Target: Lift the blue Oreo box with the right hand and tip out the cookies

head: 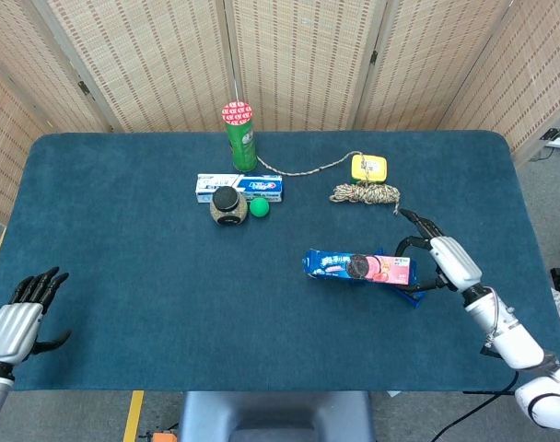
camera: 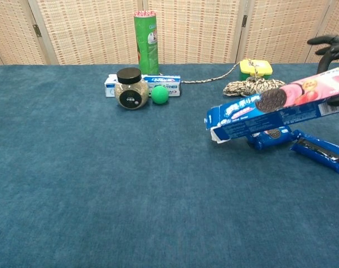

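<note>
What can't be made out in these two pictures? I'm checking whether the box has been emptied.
- Inside of the Oreo box: its open end is too dark in chest view; head view shows only its top.
- Cookie packs: one is partly behind the box, the other shows fully in chest view; in head view the box nearly covers both.
- Right hand: mostly cut off at the chest view's right edge.
- Left hand: only in head view.

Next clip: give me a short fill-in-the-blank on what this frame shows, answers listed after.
1. The Oreo box is held by the ____ hand.
2. The number of cookie packs lying on the table is ____.
3. The ball beside the jar is coloured ____.

Missing words: right; two; green
</note>
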### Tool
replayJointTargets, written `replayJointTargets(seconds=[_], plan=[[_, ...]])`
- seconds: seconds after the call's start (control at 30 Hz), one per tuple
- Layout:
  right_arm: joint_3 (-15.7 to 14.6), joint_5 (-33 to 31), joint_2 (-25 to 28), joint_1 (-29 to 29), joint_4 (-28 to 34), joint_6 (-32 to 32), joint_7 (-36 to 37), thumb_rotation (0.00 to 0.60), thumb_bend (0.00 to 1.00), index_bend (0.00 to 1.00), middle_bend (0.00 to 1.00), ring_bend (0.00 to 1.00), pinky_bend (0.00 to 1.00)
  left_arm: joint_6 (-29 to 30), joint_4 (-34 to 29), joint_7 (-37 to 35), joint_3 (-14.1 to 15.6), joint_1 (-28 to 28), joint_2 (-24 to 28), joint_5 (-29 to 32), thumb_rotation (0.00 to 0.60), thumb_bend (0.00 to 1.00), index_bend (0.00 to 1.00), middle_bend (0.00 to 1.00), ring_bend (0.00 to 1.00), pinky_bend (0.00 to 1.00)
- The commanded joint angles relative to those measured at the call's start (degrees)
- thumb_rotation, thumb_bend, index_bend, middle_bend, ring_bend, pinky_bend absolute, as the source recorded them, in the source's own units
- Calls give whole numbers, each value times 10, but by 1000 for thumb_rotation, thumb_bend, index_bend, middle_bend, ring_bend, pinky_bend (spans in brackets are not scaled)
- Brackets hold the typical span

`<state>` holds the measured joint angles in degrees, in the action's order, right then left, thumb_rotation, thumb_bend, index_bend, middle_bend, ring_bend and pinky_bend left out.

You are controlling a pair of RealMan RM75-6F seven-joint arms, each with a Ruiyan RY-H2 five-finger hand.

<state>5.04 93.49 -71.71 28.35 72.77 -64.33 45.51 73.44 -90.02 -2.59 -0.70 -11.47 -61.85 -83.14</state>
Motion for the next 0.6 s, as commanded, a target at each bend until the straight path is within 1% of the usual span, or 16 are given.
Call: replayJointTargets(seconds=[0.03, 0.1, 0.17, 0.2, 0.23, 0.3, 0.33, 0.37, 0.47, 0.6], plan=[[-17, -11, -66, 20, -78, 35, 4, 600, 142, 530, 28, 14, 0, 1, -1, 0, 1, 0, 0, -1, 600, 298, 0, 26, 0, 15], [-22, -16, -83, 26, -105, 52, 3, 600, 141, 516, 27, 12, 0, 1, -1, -1, 1, 0, 1, -2, 600, 298, 0, 26, 0, 15], [-25, -21, -98, 33, -129, 68, -4, 600, 141, 475, 17, 7, 0, 2, 0, -1, 0, 1, 0, -1, 600, 298, 0, 26, 0, 16], [-27, -23, -102, 36, -138, 76, -9, 600, 141, 416, 9, 3, 0, 4, 1, 1, -1, 2, 0, 1, 600, 298, 0, 26, 0, 16], [-29, -26, -104, 41, -145, 87, -16, 600, 141, 335, 4, 0, 0, 8, 2, 5, -3, 3, -2, 4, 600, 298, 0, 26, 0, 16], [-32, -27, -100, 46, -146, 98, -26, 600, 141, 94, 0, 0, 0, 10, 2, 4, -4, 4, -3, 5, 600, 298, 0, 26, 0, 16], [-32, -29, -97, 47, -144, 98, -32, 600, 141, 32, 0, 0, 0, 10, 1, 1, -3, 4, -2, 4, 600, 298, 0, 26, 0, 16], [-30, -32, -93, 46, -141, 95, -41, 600, 141, 1, 0, 0, 0, 9, 1, -1, -3, 3, -1, 2, 600, 298, 0, 26, 0, 16], [-28, -42, -63, 35, -109, 80, -82, 600, 142, 0, 0, 0, 0, 10, 1, -4, -1, 4, 1, -1, 600, 298, 0, 26, 0, 16], [-28, -67, 7, -1, -25, 45, -169, 600, 142, 0, 0, 0, 0, 13, -2, -9, 1, 5, 3, -7, 600, 298, 0, 26, 0, 16]])
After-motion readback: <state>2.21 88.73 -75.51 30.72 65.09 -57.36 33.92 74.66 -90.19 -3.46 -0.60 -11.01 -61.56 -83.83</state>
